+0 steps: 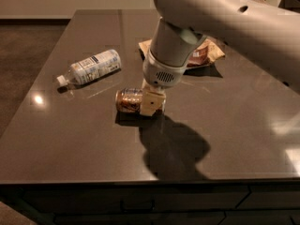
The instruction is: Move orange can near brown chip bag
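Robot's gripper (151, 102), at ctr of the dark table (70, 139), pinched the orange can (129, 101) at its right end, can lying sideways. Brown chip bag (204, 55) lay beyond, partly behind the arm; plastic bottle (91, 67) lay to the can's left.

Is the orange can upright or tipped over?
Tipped: the orange can lies on its side on the table, with the end effector down over one end.
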Robot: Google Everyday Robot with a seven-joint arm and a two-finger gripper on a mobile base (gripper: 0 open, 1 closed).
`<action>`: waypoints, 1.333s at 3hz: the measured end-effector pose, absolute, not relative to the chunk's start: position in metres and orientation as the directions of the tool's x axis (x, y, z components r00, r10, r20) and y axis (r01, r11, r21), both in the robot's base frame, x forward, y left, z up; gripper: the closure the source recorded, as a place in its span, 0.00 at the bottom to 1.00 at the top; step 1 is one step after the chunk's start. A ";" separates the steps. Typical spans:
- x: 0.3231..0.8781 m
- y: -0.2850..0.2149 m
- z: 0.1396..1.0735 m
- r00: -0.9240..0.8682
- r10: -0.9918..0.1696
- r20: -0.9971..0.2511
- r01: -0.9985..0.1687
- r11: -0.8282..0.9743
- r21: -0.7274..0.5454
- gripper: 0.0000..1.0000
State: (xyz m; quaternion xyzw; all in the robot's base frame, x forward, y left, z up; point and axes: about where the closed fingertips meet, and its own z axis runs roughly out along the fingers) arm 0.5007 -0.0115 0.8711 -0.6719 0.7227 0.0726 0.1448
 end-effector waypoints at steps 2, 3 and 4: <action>0.535 -0.075 0.878 -0.216 -0.929 -0.302 -0.964 0.252 -0.086 1.00; 0.547 -0.104 0.876 -0.316 -0.895 -0.315 -0.932 0.354 -0.071 1.00; 0.560 -0.118 0.880 -0.368 -0.872 -0.323 -0.909 0.410 -0.070 1.00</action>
